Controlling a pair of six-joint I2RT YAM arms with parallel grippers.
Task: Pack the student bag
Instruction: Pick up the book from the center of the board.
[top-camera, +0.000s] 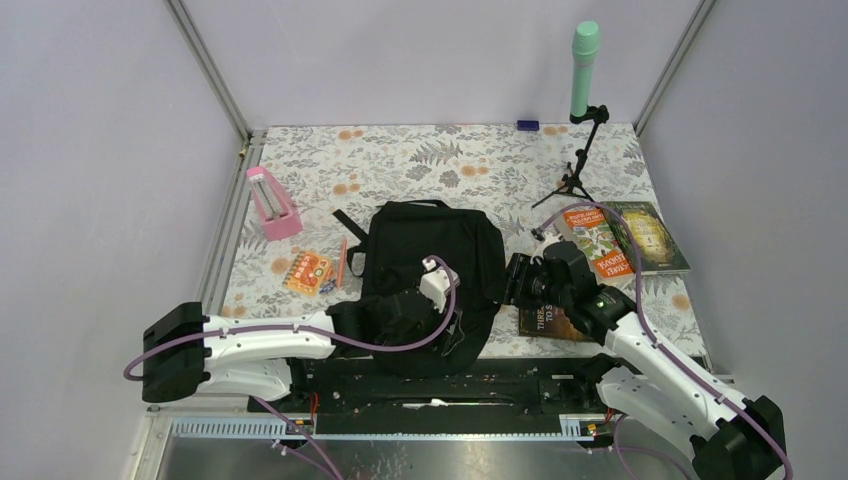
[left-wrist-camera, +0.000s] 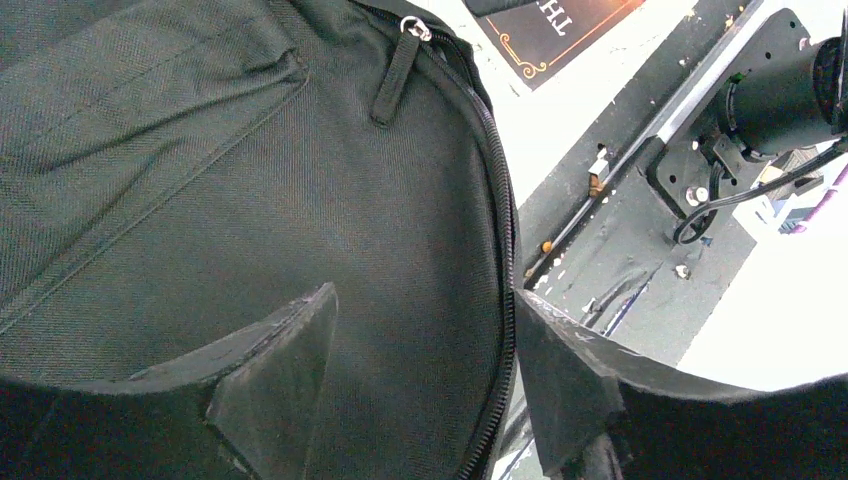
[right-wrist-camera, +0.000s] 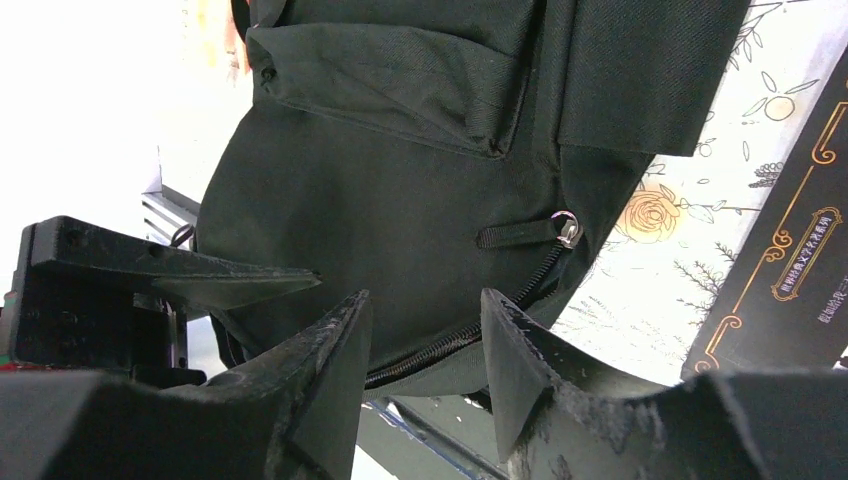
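Near your arms on the tabletop, the student bag lies flat. Your left jaws and right jaws both stand open and empty over its zip, likely to open it.

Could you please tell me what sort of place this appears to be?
Probably a robot test booth, not a real classroom: bare white walls with metal posts, two arms bolted to a black rail, and a tripod on the flowered tablecloth.
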